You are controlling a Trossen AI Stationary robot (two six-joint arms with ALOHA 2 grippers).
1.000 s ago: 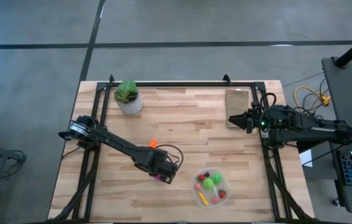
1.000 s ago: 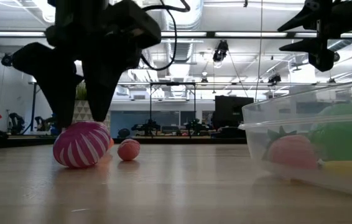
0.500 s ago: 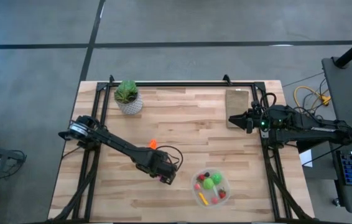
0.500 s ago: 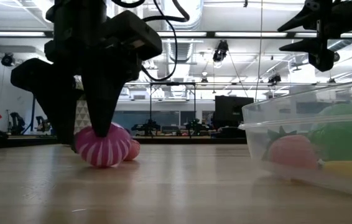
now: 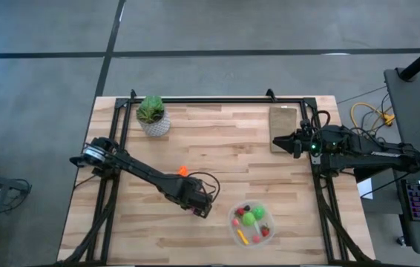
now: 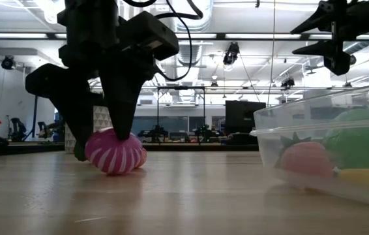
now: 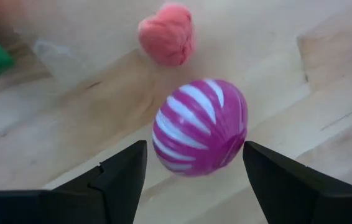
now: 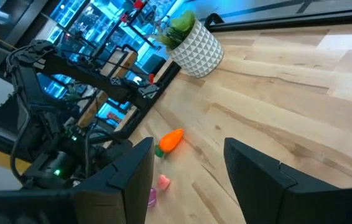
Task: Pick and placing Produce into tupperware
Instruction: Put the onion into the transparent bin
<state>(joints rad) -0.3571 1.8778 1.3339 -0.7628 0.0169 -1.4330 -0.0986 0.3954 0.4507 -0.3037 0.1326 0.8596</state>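
Note:
My left gripper (image 5: pixel 199 208) is open and low over the table, left of the tupperware (image 5: pixel 249 224). Its fingers stand on either side of a magenta white-striped ball (image 6: pixel 115 151) (image 7: pixel 199 127) that rests on the wood. A small pink piece (image 7: pixel 166 40) (image 6: pixel 139 156) lies just behind the ball. The clear round tupperware (image 6: pixel 269 140) holds green balls, red bits and a yellow stick. An orange carrot (image 5: pixel 182 171) (image 8: pixel 171 140) lies farther back on the table. My right gripper (image 5: pixel 277 142) hangs open above the table's right side, away from the produce. My left gripper comes at the magenta striped ball from above, pointing down, one finger on each side. One fingertip (image 7: pixel 250 152) lies right at the ball's side (image 7: pixel 241 121); whether it touches, I cannot tell. The ball sits on the table.
A potted plant in a white pot (image 5: pixel 153 116) stands at the far left. A flat tan board (image 5: pixel 284 121) lies at the far right beside my right gripper. Bare wood spreads across the table's middle between the carrot and the board.
The magenta ball has moved along the table toward the right, toward the tupperware, and now sits in front of the pink piece. My left gripper has followed it the same way, staying low with its fingers around the ball.

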